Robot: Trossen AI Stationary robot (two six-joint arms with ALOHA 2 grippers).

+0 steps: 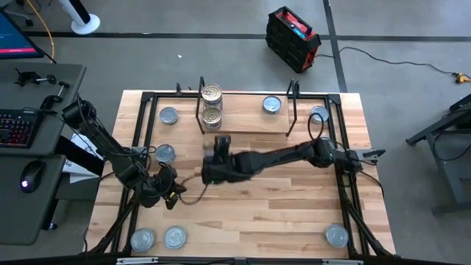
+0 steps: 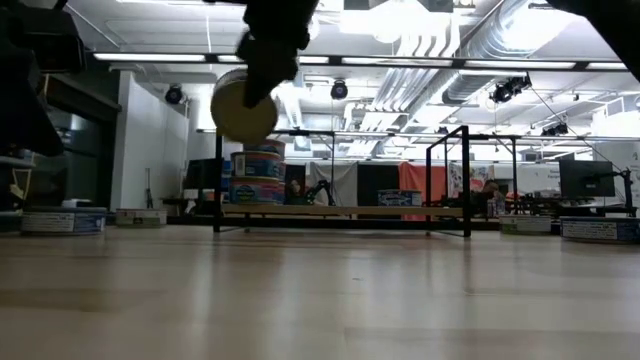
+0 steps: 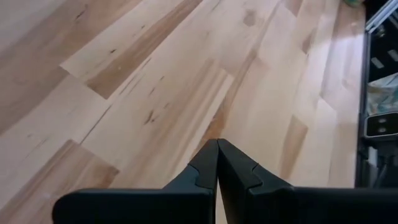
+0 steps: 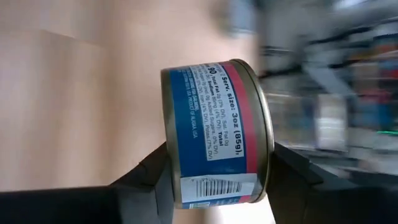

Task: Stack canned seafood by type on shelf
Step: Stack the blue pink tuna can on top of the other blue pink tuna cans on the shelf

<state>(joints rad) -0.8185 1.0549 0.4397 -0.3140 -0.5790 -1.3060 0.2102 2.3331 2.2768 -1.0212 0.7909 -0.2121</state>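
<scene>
I have the right gripper (image 4: 214, 180) clamped on a tin (image 4: 214, 134), a finger on either side of its wall, carried high above mid-table. In the low view the tin (image 2: 243, 107) hangs tilted, lid face toward the camera, well clear of the tabletop (image 1: 257, 206). The shelf (image 1: 246, 126) sits at the far edge with two stacks of gold-lidded tins (image 1: 211, 94), one behind the other, at its left end and one silver tin (image 1: 272, 105) further right on the board. Other tins lie loose on the table, e.g. one beside the left arm (image 1: 165, 153).

Left gripper (image 3: 216, 163) is pinched shut on nothing, low over bare wood at the near left, waiting.

Risks, as I judge them:
- The grip sits low on the tin's body; tilted like this it could rotate or slip out during the carry.
- Set down tilted on a stack, it may land off-centre and topple the tins already there.
- The black wire uprights (image 1: 200, 103) stand close beside the stacks; the fingers could clip one on approach.
- Wrong type on wrong pile: I cannot tell the lid colour for certain from here.

Readable text on the blue-and-red label: "Serv. size: 3oz (85g)", "Total", a barcode. Brand name not legible.
</scene>
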